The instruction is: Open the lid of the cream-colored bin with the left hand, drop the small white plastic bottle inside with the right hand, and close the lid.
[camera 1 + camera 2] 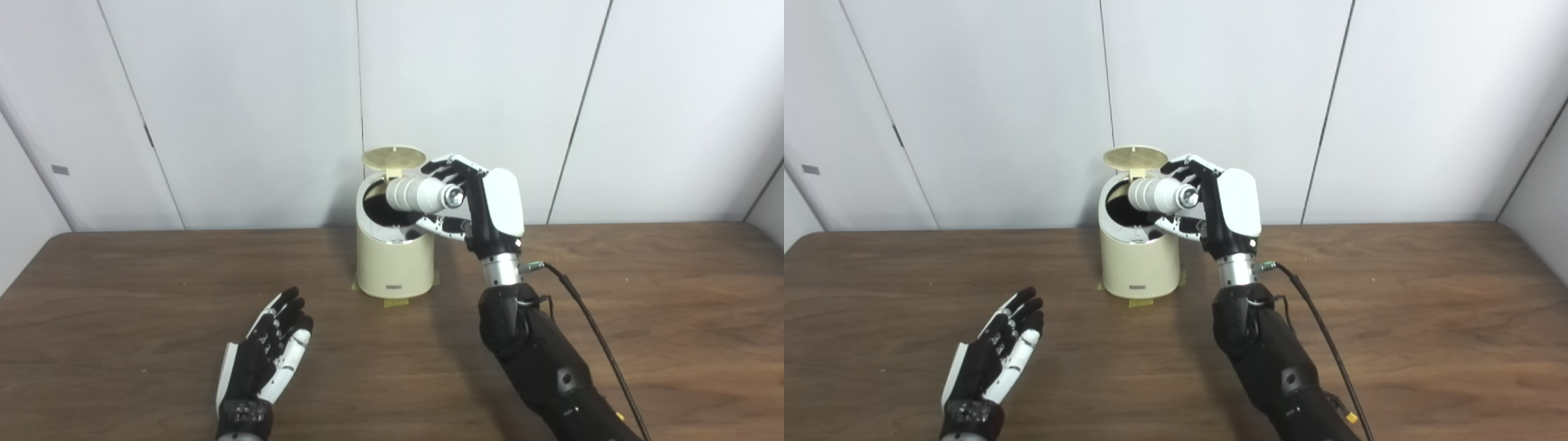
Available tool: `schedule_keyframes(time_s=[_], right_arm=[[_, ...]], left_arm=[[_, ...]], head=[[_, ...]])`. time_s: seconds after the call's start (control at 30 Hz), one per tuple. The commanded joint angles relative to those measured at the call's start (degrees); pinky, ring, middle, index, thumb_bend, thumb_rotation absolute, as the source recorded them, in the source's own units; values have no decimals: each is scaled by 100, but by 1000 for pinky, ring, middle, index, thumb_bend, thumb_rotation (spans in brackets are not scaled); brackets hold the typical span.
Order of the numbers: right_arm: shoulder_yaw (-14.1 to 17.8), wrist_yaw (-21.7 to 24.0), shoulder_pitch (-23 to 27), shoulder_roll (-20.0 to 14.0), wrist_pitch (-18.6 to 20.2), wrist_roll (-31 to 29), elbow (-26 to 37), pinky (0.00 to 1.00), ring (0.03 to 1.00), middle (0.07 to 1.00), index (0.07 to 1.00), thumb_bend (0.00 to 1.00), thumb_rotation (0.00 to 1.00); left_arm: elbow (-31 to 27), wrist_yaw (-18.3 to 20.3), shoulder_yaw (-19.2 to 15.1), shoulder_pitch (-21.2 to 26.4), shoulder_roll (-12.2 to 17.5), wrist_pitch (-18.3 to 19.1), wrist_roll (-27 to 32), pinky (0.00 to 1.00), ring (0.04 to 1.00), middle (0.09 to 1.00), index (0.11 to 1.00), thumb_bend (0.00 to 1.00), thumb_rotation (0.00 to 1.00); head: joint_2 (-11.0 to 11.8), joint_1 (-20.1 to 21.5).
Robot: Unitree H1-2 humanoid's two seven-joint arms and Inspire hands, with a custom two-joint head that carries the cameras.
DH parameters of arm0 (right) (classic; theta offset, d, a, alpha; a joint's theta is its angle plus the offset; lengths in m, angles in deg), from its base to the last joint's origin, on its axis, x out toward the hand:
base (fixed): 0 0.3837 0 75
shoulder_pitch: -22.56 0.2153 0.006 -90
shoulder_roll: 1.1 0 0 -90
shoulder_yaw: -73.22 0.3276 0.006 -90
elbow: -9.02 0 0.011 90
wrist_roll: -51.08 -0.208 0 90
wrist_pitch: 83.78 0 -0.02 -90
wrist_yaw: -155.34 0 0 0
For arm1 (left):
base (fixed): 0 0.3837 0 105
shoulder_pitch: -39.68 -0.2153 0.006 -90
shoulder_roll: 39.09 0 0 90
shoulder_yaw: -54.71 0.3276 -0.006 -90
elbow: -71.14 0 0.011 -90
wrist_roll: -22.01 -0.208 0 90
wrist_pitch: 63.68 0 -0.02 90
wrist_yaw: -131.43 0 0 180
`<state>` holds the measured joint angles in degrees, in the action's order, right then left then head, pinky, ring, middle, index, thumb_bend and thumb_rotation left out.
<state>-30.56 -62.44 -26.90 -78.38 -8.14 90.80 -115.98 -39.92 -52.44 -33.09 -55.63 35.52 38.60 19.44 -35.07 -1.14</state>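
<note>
Left hand point(266, 349) idle; bottle point(416, 193) perhaps hides bin point(395, 263) depths.

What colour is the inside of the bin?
Black inside the cream bin, under its raised lid; it shows best in the left eye view.

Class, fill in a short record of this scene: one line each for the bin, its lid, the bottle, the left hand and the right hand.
Bin: cream-colored cylindrical bin standing on the brown wooden table, taped at its base
Lid: round lid raised, opening exposed
Bottle: small white ribbed plastic bottle held sideways over the opening
Left hand: open, palm sideways, apart from the bin
Right hand: shut on the bottle
</note>
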Motion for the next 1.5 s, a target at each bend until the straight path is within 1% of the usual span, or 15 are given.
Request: schedule_keyframes(time_s=[0.0,0.1,0.2,0.43,0.57,0.8,0.97,1.0,1.03,1.07,1.1,1.13,1.17,1.3,1.47], right_arm=[[54,29,256,25,3,-66,186,301,423,517,570,490,0],[52,143,225,25,195,-77,282,304,432,531,562,491,0],[35,226,206,15,279,-75,342,309,440,541,556,492,0],[27,231,209,9,234,-112,285,314,444,549,547,492,0],[15,225,214,3,245,-100,282,310,443,543,551,492,0],[17,241,192,-2,224,-125,279,315,442,544,549,493,0],[-9,296,185,-18,271,-98,276,315,449,552,549,492,0],[-22,302,186,-25,287,-77,269,342,429,543,537,504,0],[-36,289,187,-33,273,-59,250,360,446,587,516,507,0],[-52,272,188,-42,257,-36,233,381,499,622,506,515,65],[-62,258,183,-49,262,-14,231,401,544,654,595,742,55],[-74,245,178,-53,282,14,231,414,571,684,642,846,63],[-80,239,172,-54,307,36,236,421,588,711,672,902,75],[-93,238,157,-53,392,96,245,434,605,745,708,942,92],[-121,215,165,-60,444,113,211,458,637,767,735,965,106]], left_arm=[[-146,1,-12,-205,-90,-173,21,841,866,867,896,553,516],[-144,4,-19,-202,-91,-172,27,843,866,865,894,544,502],[-154,1,-7,-200,-91,-180,-5,836,864,863,893,540,491],[-145,13,10,-189,-71,-225,-27,834,866,865,900,492,427],[-134,14,12,-190,-75,-261,-17,834,864,865,903,494,413],[-137,18,20,-205,-71,-286,-20,841,866,866,913,461,389],[-138,10,26,-207,-82,-266,-29,834,860,861,908,494,400],[-136,11,30,-208,-82,-274,-32,834,861,862,909,489,395],[-136,12,32,-210,-81,-280,-34,834,861,862,911,485,393],[-134,11,32,-212,-82,-284,-30,834,860,863,915,492,399],[-142,7,34,-215,-86,-272,-38,832,859,863,918,500,406],[-147,8,35,-217,-86,-267,-37,835,860,864,923,499,408],[-150,8,35,-218,-86,-261,-36,839,863,867,928,495,406],[-141,8,35,-214,-81,-263,-40,845,873,883,935,493,403],[-144,26,45,-223,-60,-246,-47,853,888,910,955,491,399]], head=[[-2,-5],[-2,-5],[-18,14],[-17,11],[-19,5],[-23,-3],[-24,-7],[-24,-7],[-24,-7],[-24,-7],[-31,-9],[-31,-9],[-31,-9],[-31,-9],[-43,-25]])
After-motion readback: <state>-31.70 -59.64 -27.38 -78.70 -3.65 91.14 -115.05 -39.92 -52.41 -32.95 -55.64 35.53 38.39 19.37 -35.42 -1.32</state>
